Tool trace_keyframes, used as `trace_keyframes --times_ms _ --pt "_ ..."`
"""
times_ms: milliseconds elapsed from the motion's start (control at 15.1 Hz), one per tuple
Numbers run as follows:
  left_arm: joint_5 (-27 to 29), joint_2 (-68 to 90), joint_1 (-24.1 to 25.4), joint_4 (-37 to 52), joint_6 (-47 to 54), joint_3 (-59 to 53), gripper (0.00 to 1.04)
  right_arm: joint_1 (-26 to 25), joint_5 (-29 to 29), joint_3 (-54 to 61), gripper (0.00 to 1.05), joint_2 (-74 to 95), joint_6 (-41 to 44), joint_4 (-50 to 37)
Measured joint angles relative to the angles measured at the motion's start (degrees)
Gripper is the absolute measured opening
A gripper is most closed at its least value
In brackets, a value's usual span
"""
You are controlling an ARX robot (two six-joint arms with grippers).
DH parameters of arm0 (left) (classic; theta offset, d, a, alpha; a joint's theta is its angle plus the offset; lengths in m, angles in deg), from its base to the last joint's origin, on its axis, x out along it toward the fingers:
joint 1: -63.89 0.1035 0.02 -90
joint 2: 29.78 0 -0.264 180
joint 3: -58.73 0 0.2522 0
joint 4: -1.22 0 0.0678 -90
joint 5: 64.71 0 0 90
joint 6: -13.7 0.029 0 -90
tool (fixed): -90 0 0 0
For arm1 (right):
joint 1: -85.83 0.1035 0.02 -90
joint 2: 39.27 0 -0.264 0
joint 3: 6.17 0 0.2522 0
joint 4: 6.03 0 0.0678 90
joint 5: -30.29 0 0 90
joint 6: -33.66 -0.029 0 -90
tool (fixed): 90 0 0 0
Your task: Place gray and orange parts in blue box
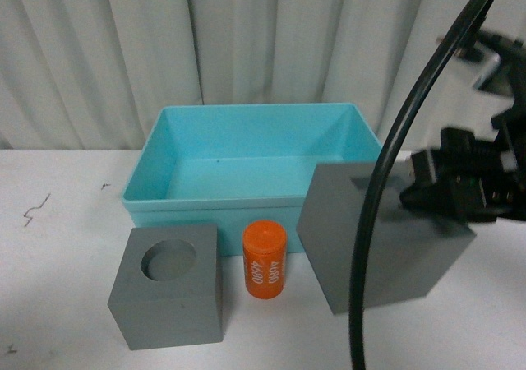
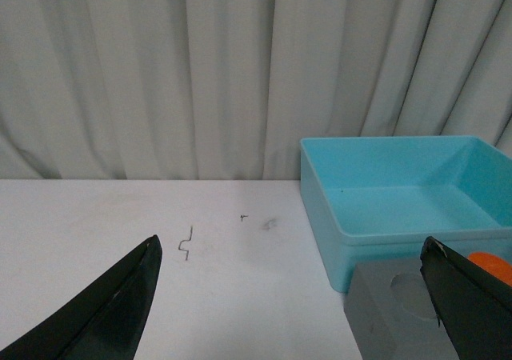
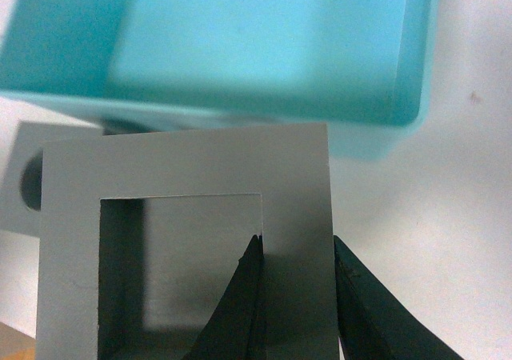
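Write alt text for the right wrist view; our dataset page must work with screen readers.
The right end effector pinches one wall of a gray cube with a square recess, one black finger inside the recess and one outside. Beyond it lies the blue box, its visible floor bare; a second gray cube shows partly behind the first.

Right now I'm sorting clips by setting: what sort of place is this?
Likely a lab test bench: white table, pale curtain backdrop, a gray cube and orange cylinder set before a blue box.

Front view faces curtain [image 1: 99,49]; wrist views closer (all share blue box [image 1: 189,214]).
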Motion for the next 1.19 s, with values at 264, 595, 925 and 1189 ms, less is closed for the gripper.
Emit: trace_keyframes --times_ms 264,595,925,1189 --pt "0.0 0.0 0.0 0.0 0.0 0.0 0.98 -4.3 1.8 -9.6 0.18 1.0 0.1 0.3" --pt "0.0 0.0 0.0 0.0 0.0 0.0 0.98 -7.1 1.2 -22.2 0.18 13.1 -1.2 2.3" --pt "0.0 0.0 0.0 0.0 0.0 0.0 0.98 -6.8 1.6 -31.9 0.18 21.4 -3.0 1.6" --pt "0.0 0.0 0.0 0.0 0.0 0.0 0.98 -5.3 1.7 -37.9 0.18 29.2 -7.2 1.6"
